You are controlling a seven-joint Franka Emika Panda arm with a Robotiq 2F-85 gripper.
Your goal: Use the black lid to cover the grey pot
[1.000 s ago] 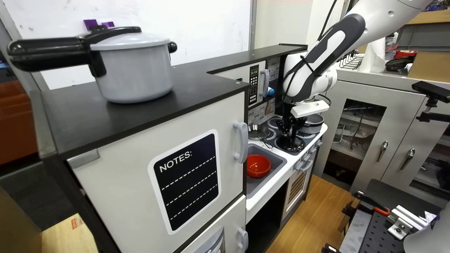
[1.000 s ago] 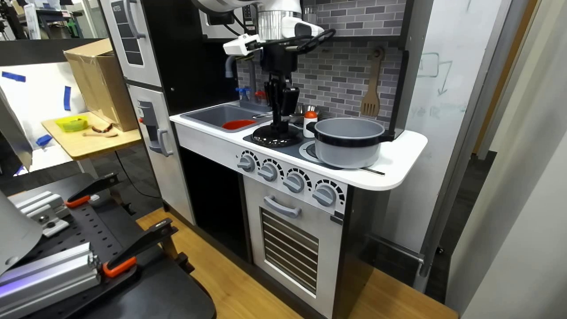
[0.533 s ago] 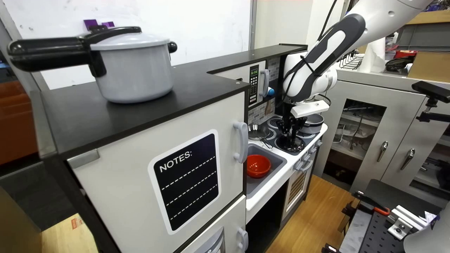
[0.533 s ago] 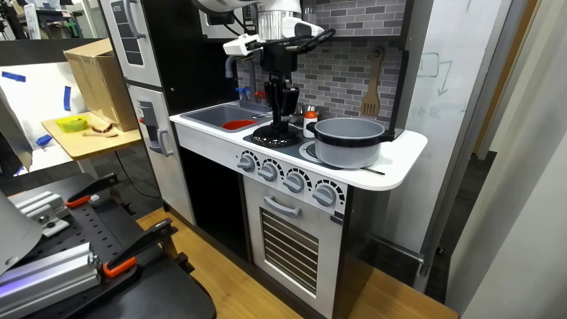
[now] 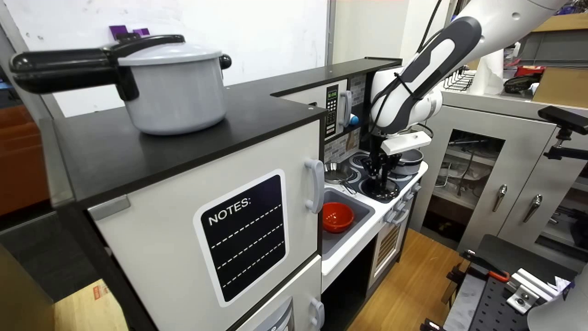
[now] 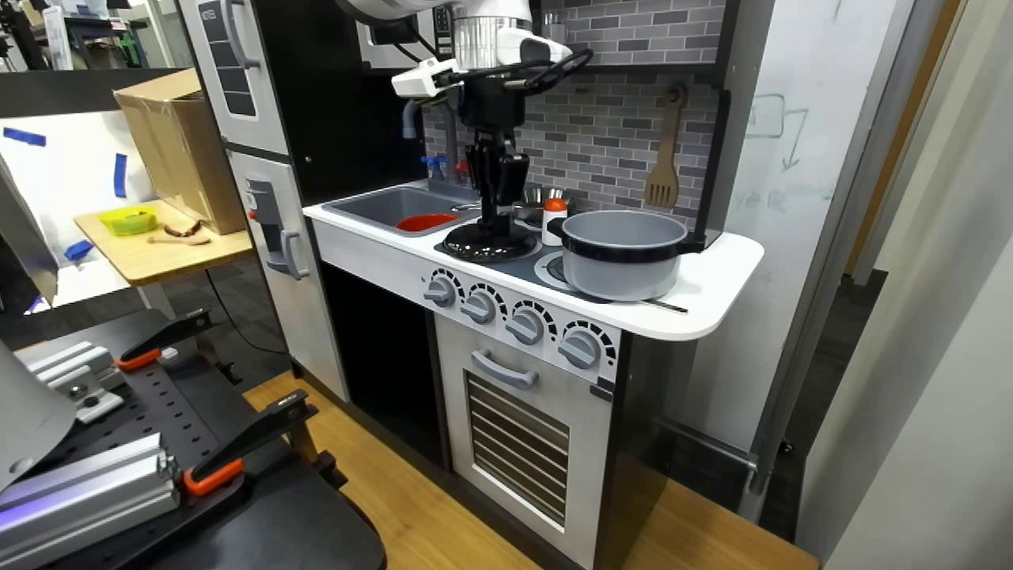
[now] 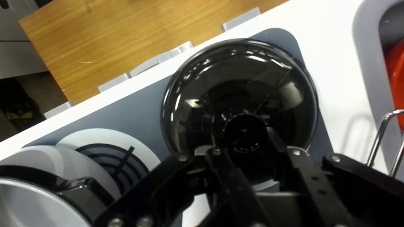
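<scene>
Black lid [image 7: 236, 94]: handling and point of hold

The lid is resting on, or hanging just above, the near left of the stovetop [image 7: 142, 110]; the grey pot [image 6: 621, 277] is standing uncovered to its right in an exterior view. The gripper [image 6: 497, 222] is apparently grasping the central knob [image 7: 244, 130]. The lid is looking rigid and probably light, its gloss likely making the rim slippery; the knob is offering the best hold

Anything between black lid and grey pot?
The wrist view shows a burner between the black lid and the grey pot; an exterior view shows an orange-capped shaker behind that gap.
</scene>
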